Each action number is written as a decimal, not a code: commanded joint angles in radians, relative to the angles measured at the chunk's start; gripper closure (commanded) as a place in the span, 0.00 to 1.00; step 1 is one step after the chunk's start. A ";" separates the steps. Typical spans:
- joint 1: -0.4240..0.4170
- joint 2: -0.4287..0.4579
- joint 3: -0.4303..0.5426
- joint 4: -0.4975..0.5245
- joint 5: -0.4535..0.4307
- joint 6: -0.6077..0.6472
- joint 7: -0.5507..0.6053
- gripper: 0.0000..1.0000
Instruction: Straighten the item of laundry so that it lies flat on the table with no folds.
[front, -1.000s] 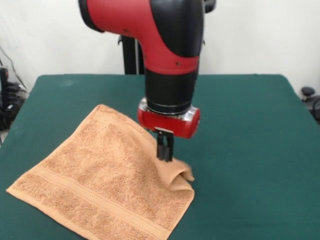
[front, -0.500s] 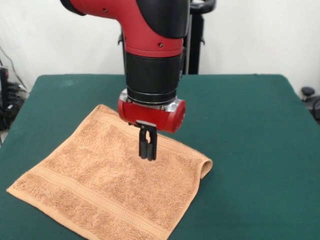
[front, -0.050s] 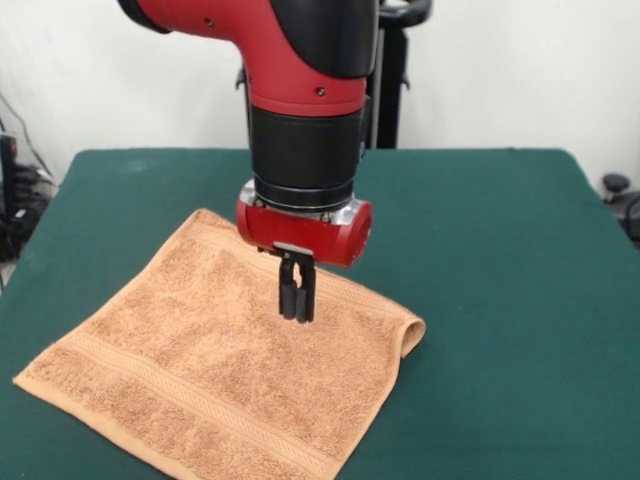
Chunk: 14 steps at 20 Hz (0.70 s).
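The orange-tan towel (front, -0.050s: 210, 370) is lying spread on the green table (front, -0.050s: 500, 300), taking up the part of the tabletop toward the picture's lower left, one corner reaching the bottom edge. It is resting mostly flat, but its right-hand corner (front, -0.050s: 408, 332) is curling up and folding back on itself. A woven band is running along its near edge. The gripper (front, -0.050s: 296, 302) is hanging over the towel's upper middle, its two black fingers pressed together and gripping nothing.

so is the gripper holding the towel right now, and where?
No. The gripper is over the towel near its middle, jaws close together, but no cloth is visibly pinched or lifted.
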 joint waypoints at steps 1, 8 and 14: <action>0.008 0.079 0.121 0.038 -0.081 -0.077 0.061 1.00; -0.040 0.142 0.165 -0.008 -0.137 -0.116 0.018 1.00; -0.055 0.210 0.189 -0.054 -0.174 -0.157 0.034 1.00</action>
